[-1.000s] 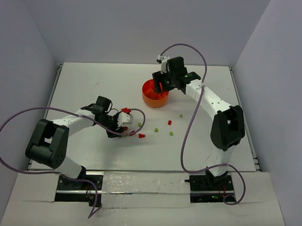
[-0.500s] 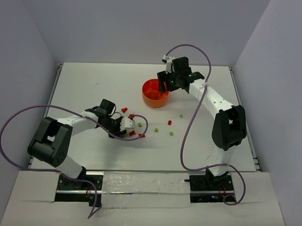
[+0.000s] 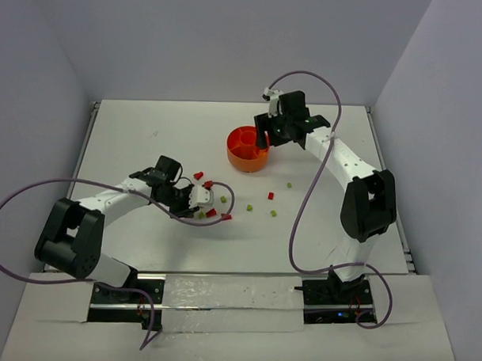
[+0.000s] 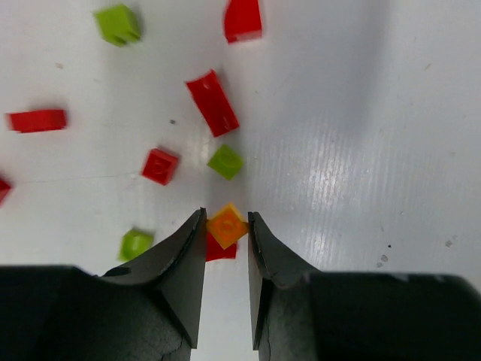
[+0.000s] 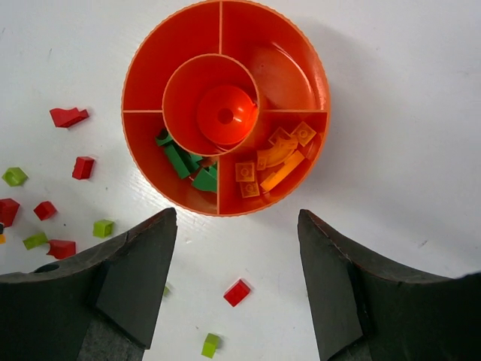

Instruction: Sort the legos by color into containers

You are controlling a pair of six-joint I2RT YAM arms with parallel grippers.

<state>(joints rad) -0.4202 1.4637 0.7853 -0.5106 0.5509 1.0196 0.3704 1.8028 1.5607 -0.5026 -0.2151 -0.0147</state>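
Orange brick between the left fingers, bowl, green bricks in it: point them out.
orange brick [image 4: 227, 224], left wrist view, its top face.
bowl [image 5: 161, 71], right wrist view, bare floor of an empty compartment.
green bricks [image 5: 178, 161], right wrist view, the long piece.

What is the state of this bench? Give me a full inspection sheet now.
Surface: white table, small bricks scattered near its middle.
Job's things: round orange plastic divided bowl; dark green pieces in one compartment, orange pieces in the next, the other compartments empty. Loose red bricks and light green bricks lie on the table.
Clutter: nothing seen.
Grippers: left gripper shut on a small orange brick; right gripper open, empty, above the bowl.
Cables: purple cables loop from both arms.
Surroundings: plain grey walls.
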